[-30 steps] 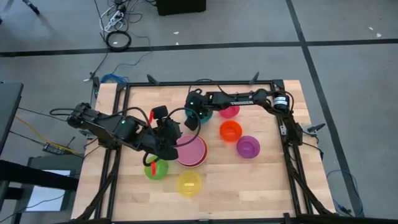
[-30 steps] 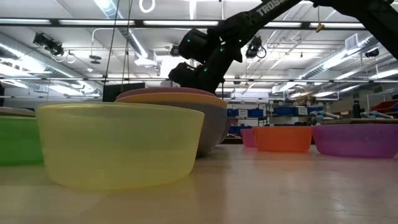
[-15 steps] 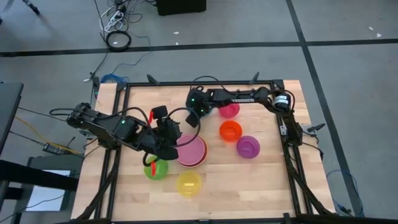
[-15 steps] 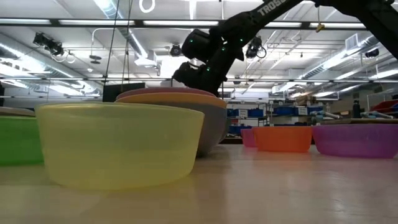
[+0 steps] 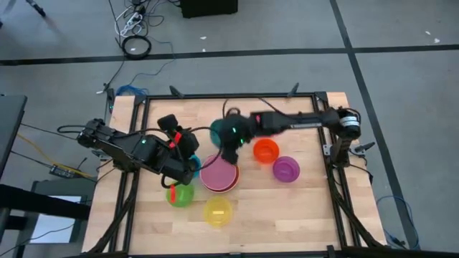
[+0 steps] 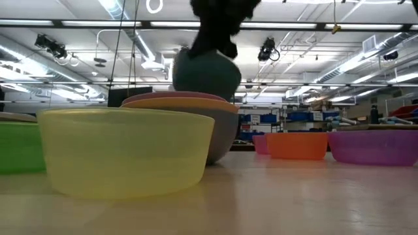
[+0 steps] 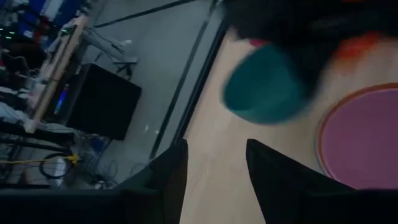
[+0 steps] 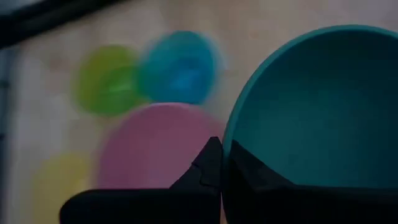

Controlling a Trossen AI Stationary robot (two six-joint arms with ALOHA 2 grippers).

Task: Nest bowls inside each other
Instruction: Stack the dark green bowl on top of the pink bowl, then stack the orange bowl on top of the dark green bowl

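Observation:
The teal bowl (image 5: 217,129) hangs in the air above the far edge of the pink stack of bowls (image 5: 219,175), with my right gripper (image 5: 225,140) shut on it. The low view shows the teal bowl (image 6: 206,73) tilted, just above the stack (image 6: 183,104). My left gripper (image 5: 185,143) stands open left of the stack and holds nothing. In its wrist view its fingers (image 7: 171,171) point toward the teal bowl (image 7: 264,84). Blue (image 8: 180,65), green (image 5: 179,194), yellow (image 5: 218,211), orange (image 5: 266,150) and purple (image 5: 285,169) bowls rest upright on the table. My right gripper pinches the teal bowl's rim (image 8: 229,144), one finger inside the bowl and one outside. The fingers (image 8: 208,168) come slanting down from the table's right side. The bowl is lifted clear and tilted, its opening turned toward the gripper.
The dark frame rail (image 5: 229,95) runs along the table's far edge. Bare wood (image 5: 301,208) lies at the near right. The right arm (image 5: 301,122) stretches across the far half of the table.
My right gripper has shut on the teal bowl's rim, lifted it off the table and carried it toward the near edge, over the pink stack. The bowl now hangs tilted and clear. My left gripper has turned and drawn back a little from the stack, still open.

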